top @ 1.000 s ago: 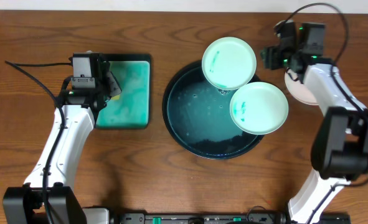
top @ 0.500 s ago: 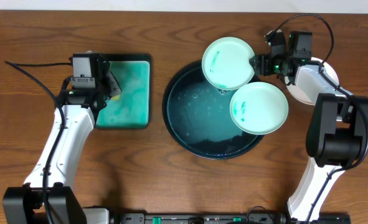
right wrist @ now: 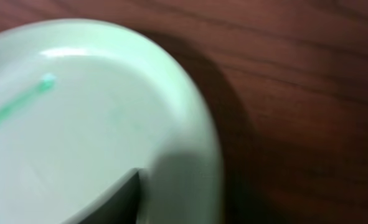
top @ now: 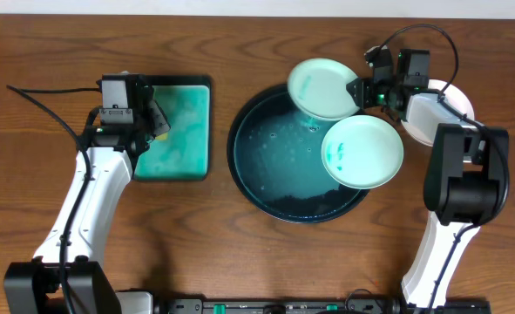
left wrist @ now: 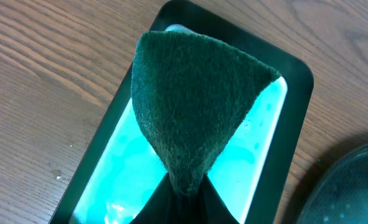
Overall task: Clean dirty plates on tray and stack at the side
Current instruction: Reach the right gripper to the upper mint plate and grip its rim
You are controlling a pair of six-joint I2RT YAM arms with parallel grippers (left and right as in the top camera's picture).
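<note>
- Plates: the nearest small round pale-aqua plate [top: 362, 151] lies flat on the right rim of the large round black tray [top: 274, 170]. It overhangs the tray's outer edge and has a teal smear on its left side.
- The black tray has a raised rim and a glossy, wet, teal-tinted base.
- A third small white plate [top: 462, 98] sits on the dark brown wood-grain tabletop [top: 222, 44] just right of the black tray, mostly hidden under the right arm.
- Well left of the black tray, the left gripper [left wrist: 184, 191] is pressed together on the narrow end of a dark green scouring sponge [left wrist: 196, 106]. It holds the sponge above a rectangular teal tray with a black rim [top: 183, 144].
- The farthest small round pale-aqua plate [top: 322, 87] is over the black tray's far rim and looks tilted.
- The right gripper [top: 359, 90] is closing on that plate's right edge. In the wrist view, one dark finger [right wrist: 106, 202] lies on the plate's inner face beside a thin teal streak.
</note>
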